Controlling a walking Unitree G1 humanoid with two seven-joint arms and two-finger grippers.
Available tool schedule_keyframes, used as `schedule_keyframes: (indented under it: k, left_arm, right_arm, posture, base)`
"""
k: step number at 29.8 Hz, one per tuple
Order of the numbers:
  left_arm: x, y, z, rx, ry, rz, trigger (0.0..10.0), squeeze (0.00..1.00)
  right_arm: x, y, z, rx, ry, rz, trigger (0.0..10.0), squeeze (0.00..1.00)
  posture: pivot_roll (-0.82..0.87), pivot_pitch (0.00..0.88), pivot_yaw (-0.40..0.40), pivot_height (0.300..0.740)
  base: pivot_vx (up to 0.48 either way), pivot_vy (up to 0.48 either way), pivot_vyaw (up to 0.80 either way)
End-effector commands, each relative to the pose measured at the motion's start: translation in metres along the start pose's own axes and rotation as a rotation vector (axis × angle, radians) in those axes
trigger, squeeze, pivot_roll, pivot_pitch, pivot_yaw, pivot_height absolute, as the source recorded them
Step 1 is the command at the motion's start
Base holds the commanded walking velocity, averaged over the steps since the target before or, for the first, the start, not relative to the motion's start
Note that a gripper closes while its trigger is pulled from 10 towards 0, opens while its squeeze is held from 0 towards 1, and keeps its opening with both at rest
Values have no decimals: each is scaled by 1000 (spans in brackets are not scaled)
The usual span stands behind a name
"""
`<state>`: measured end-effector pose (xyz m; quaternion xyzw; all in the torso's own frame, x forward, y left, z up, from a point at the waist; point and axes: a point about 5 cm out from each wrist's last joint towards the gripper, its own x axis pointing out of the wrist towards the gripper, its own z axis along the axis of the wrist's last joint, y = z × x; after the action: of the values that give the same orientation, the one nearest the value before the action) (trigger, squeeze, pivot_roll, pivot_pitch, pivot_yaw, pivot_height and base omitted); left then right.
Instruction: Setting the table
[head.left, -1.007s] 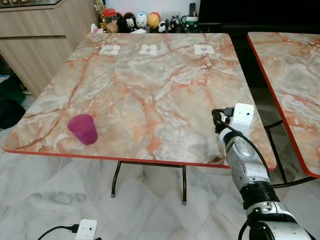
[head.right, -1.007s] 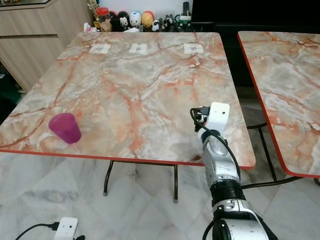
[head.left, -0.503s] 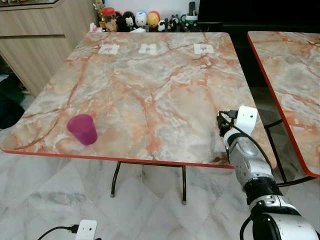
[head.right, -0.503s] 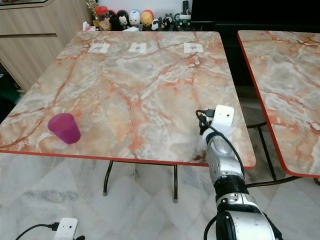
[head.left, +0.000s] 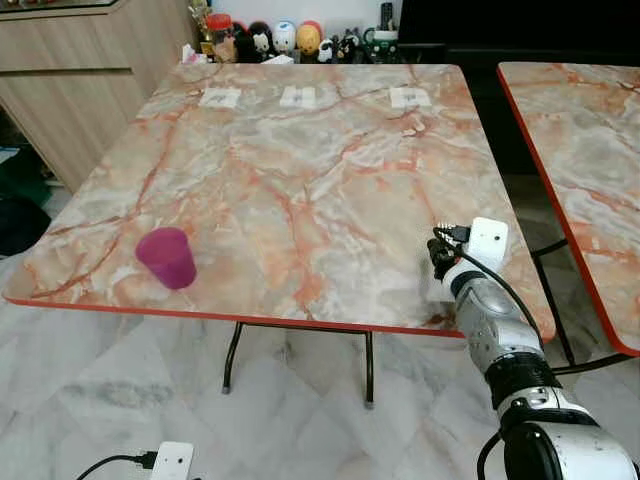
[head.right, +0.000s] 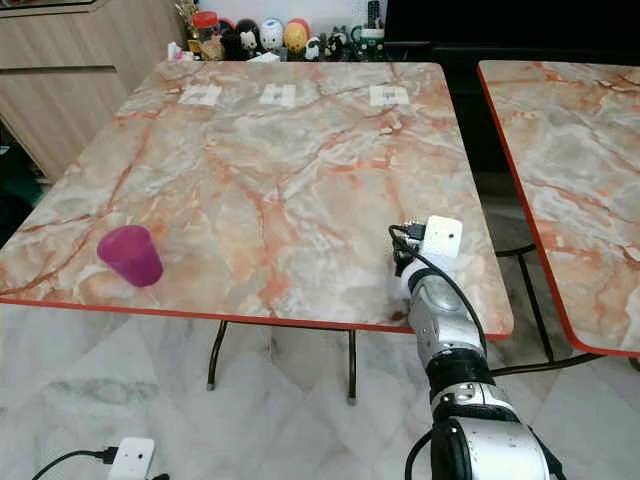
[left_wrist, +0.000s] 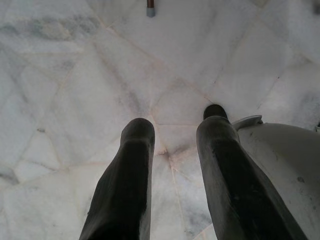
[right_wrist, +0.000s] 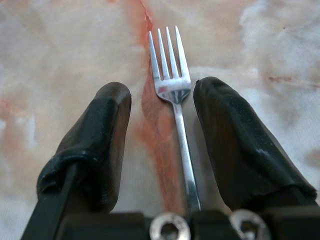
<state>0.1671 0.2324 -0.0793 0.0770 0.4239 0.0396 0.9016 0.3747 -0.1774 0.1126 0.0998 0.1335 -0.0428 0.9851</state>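
Observation:
A silver fork (right_wrist: 172, 90) lies on the marbled table (head.left: 300, 150) near its front right corner, tines pointing away from me. My right gripper (right_wrist: 160, 92) is low over it and open, one black finger (right_wrist: 100, 125) on each side of the handle, neither visibly pressing it. In the eye views the right wrist (head.left: 472, 262) hides all but the tines of the fork. A pink plastic cup (head.left: 167, 257) stands upright near the front left edge. My left gripper (left_wrist: 175, 135) hangs open above the floor with nothing between its fingers.
Three small paper tags (head.left: 297, 97) lie toward the table's far side, with a row of figurines (head.left: 285, 38) behind them. A second marbled table (head.left: 590, 130) stands to the right across a narrow gap. A wooden cabinet (head.left: 70, 70) is at the left.
My right wrist has drawn back a little toward the table's near edge and sits lower. The pink cup has not moved.

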Motion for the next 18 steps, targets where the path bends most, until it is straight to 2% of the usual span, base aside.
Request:
schedule_keyframes:
  k: [1, 18]
  left_arm:
    - [-3, 3, -9, 3, 35, 8, 10000, 0]
    - [-3, 3, -9, 6, 38, 4, 10000, 0]
  right_arm:
    - [1, 0, -1, 11, 16, -3, 10000, 0]
    - [-1, -4, -20, 69, 109, -13, 10000, 0]
  posture:
    - [-24, 119, 37, 740]
    - [-21, 123, 39, 740]
  base:
    - [0, 0, 0]
    - [0, 0, 0]
